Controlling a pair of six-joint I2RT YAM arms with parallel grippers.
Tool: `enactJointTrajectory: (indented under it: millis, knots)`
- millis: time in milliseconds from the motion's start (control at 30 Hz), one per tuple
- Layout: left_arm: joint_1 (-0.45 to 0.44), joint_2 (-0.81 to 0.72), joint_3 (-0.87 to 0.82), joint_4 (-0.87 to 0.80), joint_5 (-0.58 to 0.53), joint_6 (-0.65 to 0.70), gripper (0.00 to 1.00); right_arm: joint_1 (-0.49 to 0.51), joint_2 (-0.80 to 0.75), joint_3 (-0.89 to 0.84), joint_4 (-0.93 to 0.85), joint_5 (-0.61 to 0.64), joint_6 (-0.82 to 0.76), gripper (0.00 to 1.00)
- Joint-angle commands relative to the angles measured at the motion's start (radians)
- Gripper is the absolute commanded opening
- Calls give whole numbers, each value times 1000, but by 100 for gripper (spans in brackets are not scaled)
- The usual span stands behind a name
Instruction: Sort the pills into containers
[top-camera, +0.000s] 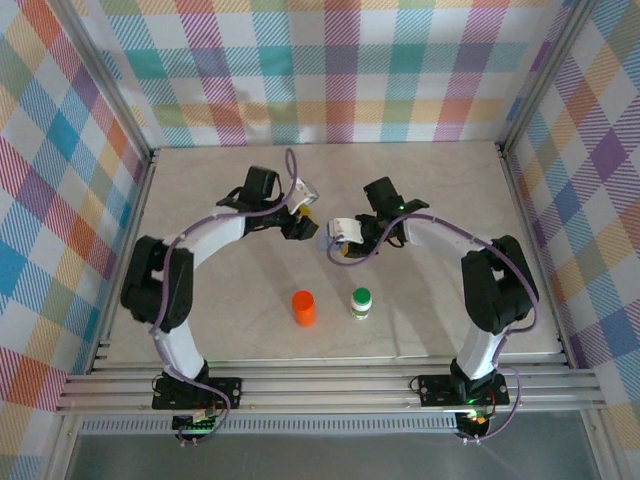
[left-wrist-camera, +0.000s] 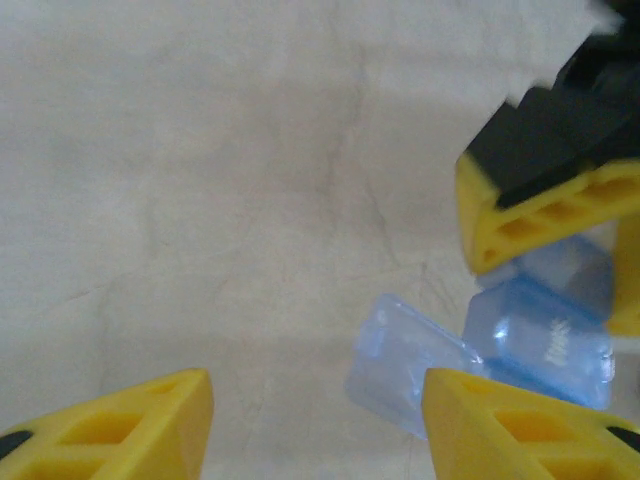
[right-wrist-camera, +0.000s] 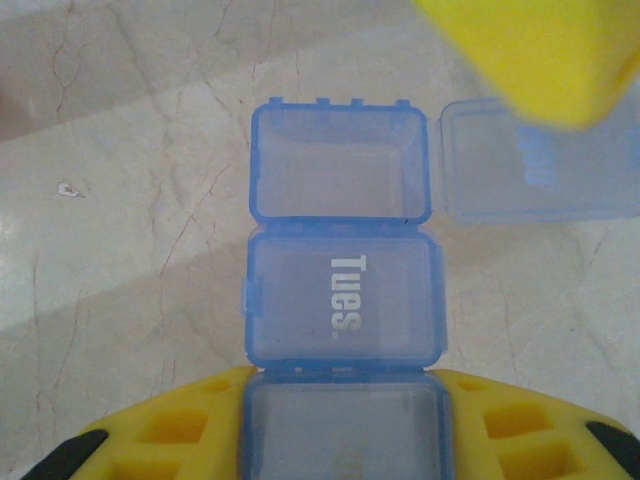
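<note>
We've got the right gripper (right-wrist-camera: 342, 405) clamped on the blue pill organizer (right-wrist-camera: 340, 300). Past the shut "Tues." cell, at 12 o'clock, one compartment (right-wrist-camera: 340, 165) sits open with its lid (right-wrist-camera: 540, 165) flipped to 3 o'clock. The left gripper (left-wrist-camera: 315, 415) hangs partly open just beside it. The orange bottle (top-camera: 303, 308) and the green-capped bottle (top-camera: 361, 302) stand at 6 o'clock on the table, well away from the organizer.
</note>
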Motion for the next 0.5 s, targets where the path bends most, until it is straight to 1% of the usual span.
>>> enactJointTrajectory:
  millis: [0, 67, 100, 167, 200, 267, 400, 467]
  knots:
    - [10, -161, -123, 325, -158, -142, 60, -14, 61, 63, -49, -6, 25, 12]
    - [10, -239, -228, 478, -300, -220, 62, -33, 90, 83, -53, -9, 31, 12]
    - [10, -270, -271, 529, -365, -256, 65, -41, 99, 94, -60, -15, 33, 13]
    - [10, -326, -346, 607, -485, -330, 66, -55, 135, 139, -96, -28, 37, 13]
    - [10, -348, -369, 615, -523, -362, 67, -57, 154, 160, -115, -30, 37, 14]
    - [7, -392, -418, 616, -616, -455, 71, -59, 202, 209, -152, -21, 36, 15]
    - [0, -473, -514, 577, -753, -568, 77, -60, 282, 308, -218, -14, 45, 17]
    - [-2, -518, -545, 528, -828, -628, 81, -60, 319, 360, -225, 3, 64, 19]
